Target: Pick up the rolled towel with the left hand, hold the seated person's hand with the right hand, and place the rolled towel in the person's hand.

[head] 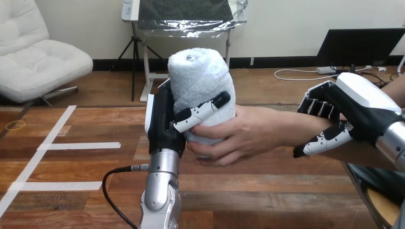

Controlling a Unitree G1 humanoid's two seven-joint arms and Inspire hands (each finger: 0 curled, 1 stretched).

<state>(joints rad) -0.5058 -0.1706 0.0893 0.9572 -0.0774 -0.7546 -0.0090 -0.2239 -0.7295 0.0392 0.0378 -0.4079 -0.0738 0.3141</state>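
Above the table [71, 167], left hand [165, 124] tight round rolled towel [200, 76] (person's hand [248, 133] beneath), right hand [363, 105] clamped on person's wrist [310, 126].

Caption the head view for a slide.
Left hand holds the upright rolled towel in the person's hand, whose fingers wrap its lower part, while the right hand grips the person's wrist.

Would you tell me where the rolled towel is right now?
In the head view, the rolled towel stands upright at centre, gripped by the left hand on its left and cupped from the right by the person's hand.
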